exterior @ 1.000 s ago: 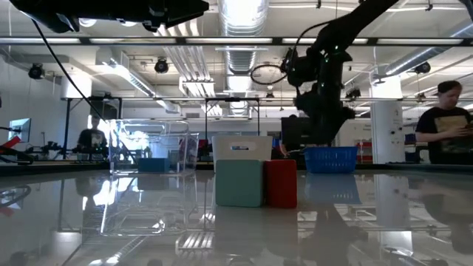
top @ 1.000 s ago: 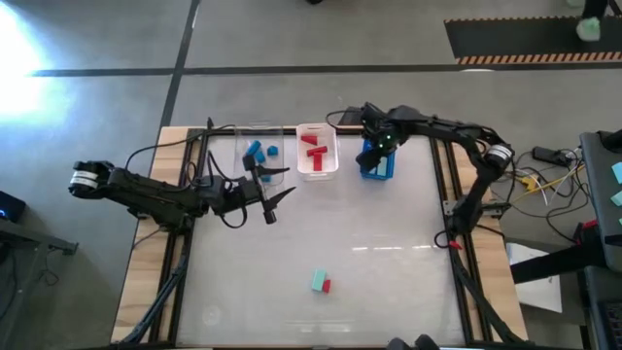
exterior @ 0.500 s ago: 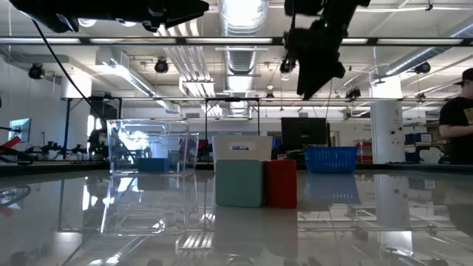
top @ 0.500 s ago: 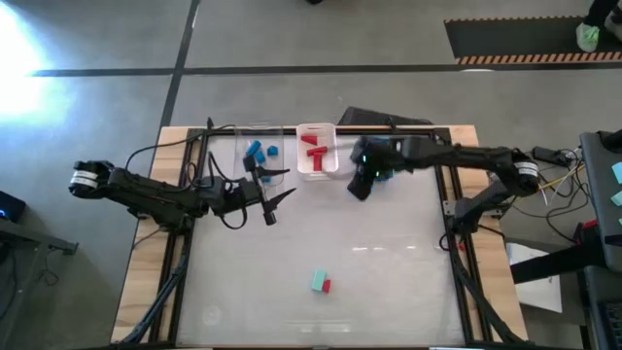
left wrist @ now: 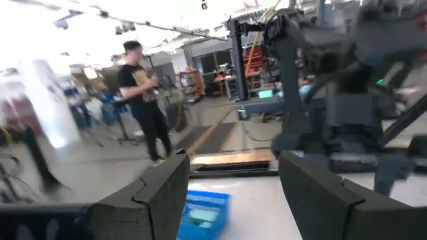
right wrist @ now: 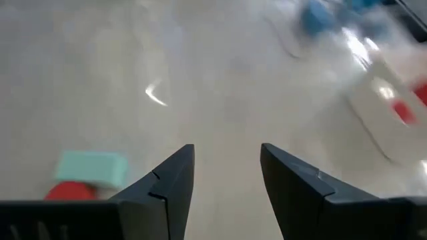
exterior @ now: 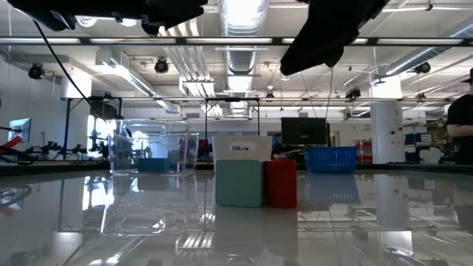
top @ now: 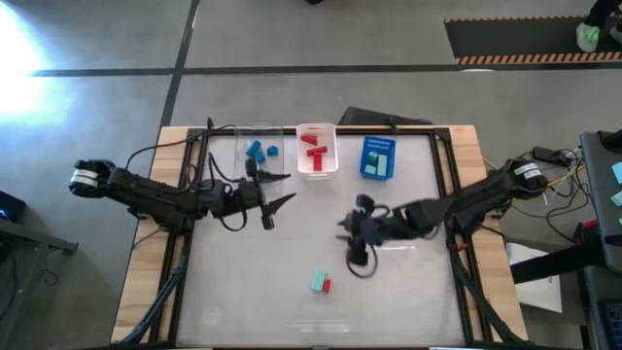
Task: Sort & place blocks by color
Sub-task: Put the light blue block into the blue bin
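A mint block (top: 318, 280) and a red block (top: 327, 286) stand side by side on the table near its front edge; they also show in the low view as the mint block (exterior: 239, 183) and the red block (exterior: 281, 183). My right gripper (top: 348, 240) hovers open over the table's middle, above and short of them; its wrist view shows nothing between its fingers (right wrist: 227, 157), with the mint block (right wrist: 92, 167) off to the left. My left gripper (top: 288, 185) waits open, raised near the clear bin (top: 258, 151), empty in its wrist view (left wrist: 230, 167).
Along the far edge stand a clear bin with blue blocks (top: 260, 151), a white bin (top: 317, 165) with red blocks (top: 313, 149), and a blue bin (top: 378, 158) holding mint pieces. Bare tabletop lies between the bins and the two blocks. A person (left wrist: 143, 100) stands beyond the table.
My right gripper has swung from above the blue bin at the far right toward the table's near edge and left, out over the middle of the table, turning as it went. The left arm has kept its place. No block has moved.
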